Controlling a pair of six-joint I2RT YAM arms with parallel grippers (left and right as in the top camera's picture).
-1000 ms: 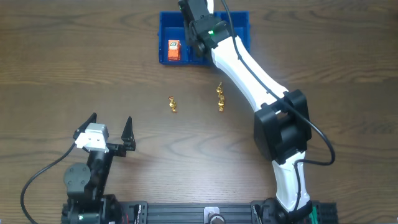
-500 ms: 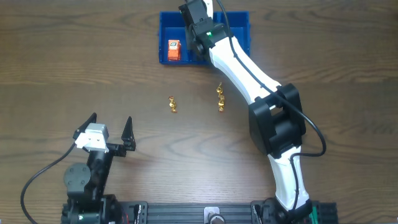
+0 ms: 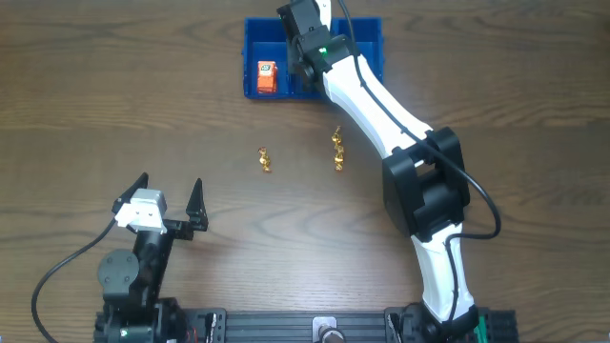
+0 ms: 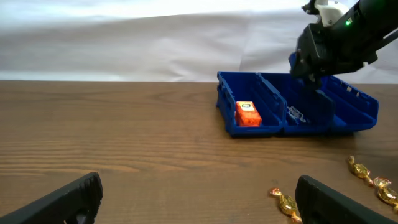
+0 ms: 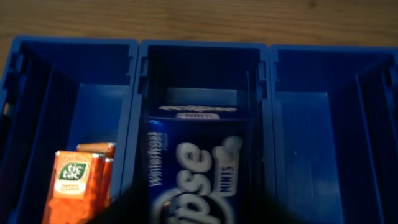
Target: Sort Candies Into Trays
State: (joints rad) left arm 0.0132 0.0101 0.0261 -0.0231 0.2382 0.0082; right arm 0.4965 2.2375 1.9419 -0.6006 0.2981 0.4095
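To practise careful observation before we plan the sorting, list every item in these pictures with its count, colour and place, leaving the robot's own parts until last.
table: one, brown wood, under everything.
tray: one, blue, three compartments, at the table's far side from the arm bases.
orange boxes: two, orange, in the tray's left compartment.
lying mint pack: one, blue, in the middle compartment.
gold candies: apparently three, on the table between tray and bases; one alone, two together.
left gripper: black, open, near its base.
right gripper: black, above the tray, half open and opening.
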